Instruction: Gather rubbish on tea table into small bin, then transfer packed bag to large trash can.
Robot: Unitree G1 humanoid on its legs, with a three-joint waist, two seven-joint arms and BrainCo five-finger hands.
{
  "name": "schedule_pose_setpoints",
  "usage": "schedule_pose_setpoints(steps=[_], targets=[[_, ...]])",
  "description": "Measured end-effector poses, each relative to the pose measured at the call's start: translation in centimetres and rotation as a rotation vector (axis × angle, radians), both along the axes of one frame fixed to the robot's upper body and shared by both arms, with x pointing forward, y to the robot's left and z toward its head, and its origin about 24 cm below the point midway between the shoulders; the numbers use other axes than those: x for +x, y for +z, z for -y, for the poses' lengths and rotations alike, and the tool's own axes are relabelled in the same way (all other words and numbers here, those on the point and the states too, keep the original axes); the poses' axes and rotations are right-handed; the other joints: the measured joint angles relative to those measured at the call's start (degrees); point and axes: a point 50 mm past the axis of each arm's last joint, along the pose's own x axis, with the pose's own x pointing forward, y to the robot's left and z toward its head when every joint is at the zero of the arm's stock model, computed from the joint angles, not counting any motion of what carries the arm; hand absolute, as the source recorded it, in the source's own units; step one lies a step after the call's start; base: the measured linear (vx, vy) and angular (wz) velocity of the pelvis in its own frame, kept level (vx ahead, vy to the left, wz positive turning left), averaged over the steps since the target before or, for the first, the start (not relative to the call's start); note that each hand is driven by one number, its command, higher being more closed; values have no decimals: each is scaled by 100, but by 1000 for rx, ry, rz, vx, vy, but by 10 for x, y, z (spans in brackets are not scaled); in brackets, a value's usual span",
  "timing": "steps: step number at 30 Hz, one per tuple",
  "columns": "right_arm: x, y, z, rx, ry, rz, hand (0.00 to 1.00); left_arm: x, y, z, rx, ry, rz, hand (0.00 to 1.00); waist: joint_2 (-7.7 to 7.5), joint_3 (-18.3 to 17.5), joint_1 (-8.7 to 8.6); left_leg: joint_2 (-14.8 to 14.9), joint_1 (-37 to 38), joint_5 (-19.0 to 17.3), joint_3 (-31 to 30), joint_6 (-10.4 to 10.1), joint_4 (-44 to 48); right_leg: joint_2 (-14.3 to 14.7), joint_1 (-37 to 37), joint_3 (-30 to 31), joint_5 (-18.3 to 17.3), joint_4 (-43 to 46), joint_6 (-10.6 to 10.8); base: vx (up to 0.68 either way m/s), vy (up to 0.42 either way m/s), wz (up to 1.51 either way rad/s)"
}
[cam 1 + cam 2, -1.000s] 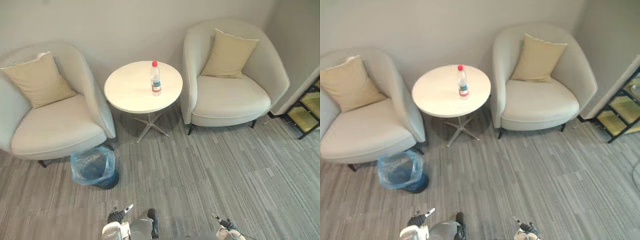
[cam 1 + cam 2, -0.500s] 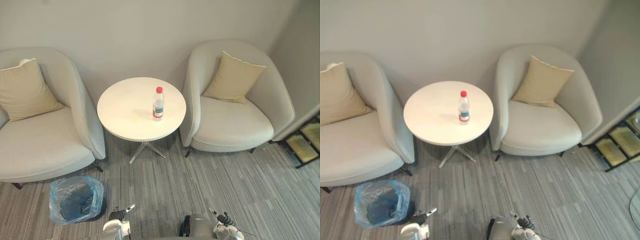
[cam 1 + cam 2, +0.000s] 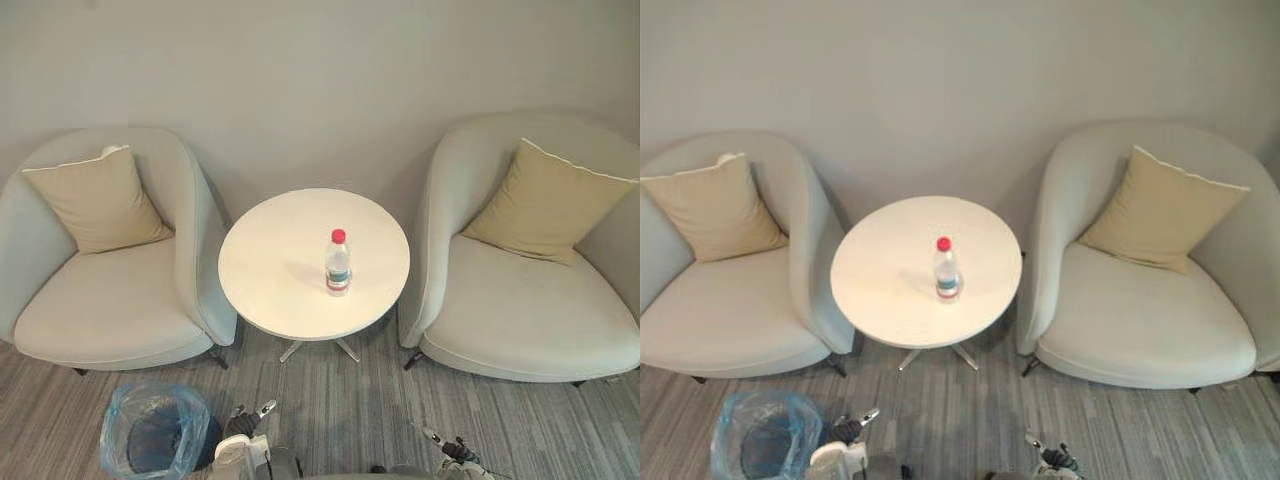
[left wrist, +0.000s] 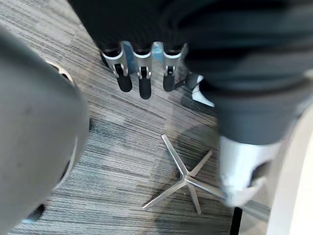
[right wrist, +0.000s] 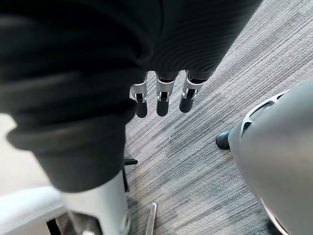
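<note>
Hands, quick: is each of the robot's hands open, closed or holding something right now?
Left hand: open, fingers straight, holding nothing.
Right hand: open, fingers straight, holding nothing.

Ahead of the left hand (image 4: 142, 81) and the right hand (image 5: 162, 100), on grey striped carpet (image 3: 350, 420) against a plain grey wall (image 3: 320, 80), a round white surface (image 3: 280, 270) on a metal star base (image 4: 183, 181) stands between the cream left armchair (image 3: 110, 310) and right armchair (image 3: 520, 320), a tan cushion (image 3: 100, 200) propped in the former and a matching cushion (image 3: 545, 205) in the latter.
</note>
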Motion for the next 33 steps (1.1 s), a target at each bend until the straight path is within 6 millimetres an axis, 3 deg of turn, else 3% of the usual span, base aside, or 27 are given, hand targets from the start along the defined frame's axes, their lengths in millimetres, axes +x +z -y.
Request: schedule_pose_setpoints(steps=[1,4,6,7,10,13,14,15,17,19,26,29,31,33], targets=[[2,0,-3,9,1,5,0,3,1,-3,8,-3,3,0,-90,26,1,-62,47,-50,98,72,-4,-76,8,46,0,-24,33,275,148,-5],[4,0,-7,15,10,9,0,2,0,-5,12,-12,-7,0,-160,46,18,-233,301,-120,257,184,-89,-249,97,201,13,112,110,189,142,-26],[6,1,-6,10,24,18,0,4,-1,3,2,-47,-12,0,-71,68,-15,-359,673,-211,288,269,-418,-431,-213,321,-100,1102,273,140,184,-13],[7,1,-5,6,32,20,0,3,-1,4,-7,-55,-16,0,-83,73,-26,-434,808,-231,281,288,-508,-575,-563,382,-113,1949,307,66,119,5],[2,0,-5,-6,50,5,0,1,-2,3,-6,-69,-23,0,-148,54,-60,-562,1047,-283,64,354,-594,-824,-918,487,-305,2886,298,118,44,39],[3,1,-4,-10,50,12,0,1,-2,3,-9,-59,-24,0,-145,55,-67,-543,1072,-281,-222,348,-589,-806,-913,530,-374,2364,245,117,-88,52],[3,1,-5,-10,52,13,0,0,-2,2,-11,-45,-23,0,-169,42,-69,-558,1051,-298,-308,299,-556,-743,-886,642,-143,1860,168,123,-172,52],[3,1,-7,-7,64,12,0,0,-3,2,-13,-36,-23,0,-214,-10,-67,-562,1004,-337,-412,207,-518,-673,-799,756,-161,1674,206,40,-103,27],[4,2,-2,-23,72,13,0,-1,-4,7,-32,-23,-26,0,-44,-53,-57,-386,891,-330,-474,149,-472,-480,-611,733,-164,1239,207,59,-156,8],[5,2,-2,-34,96,5,0,-2,-4,9,-36,-15,-27,0,-23,-56,-50,-301,884,-299,-523,87,-484,-367,-412,650,-163,858,207,40,-160,0],[18,7,-7,-109,270,31,0,0,-3,11,-17,-65,-27,0,-69,-132,-57,-245,774,-121,-909,-114,-714,-223,-201,342,-80,308,159,-27,-69,19],[39,23,-8,-187,356,139,0,1,-2,5,8,-91,-24,0,-177,-120,-58,-291,684,13,-1045,-95,-807,-242,-194,250,37,155,171,-51,10,22],[59,48,-3,-278,390,287,0,2,-2,5,25,-119,-23,0,-214,-117,-63,-348,598,72,-1128,-56,-813,-294,-203,181,86,89,195,-66,28,21],[66,61,2,-334,415,349,0,1,-2,5,39,-133,-27,0,-212,-117,-64,-385,585,108,-1170,-39,-847,-322,-203,163,103,71,218,-40,32,15]])
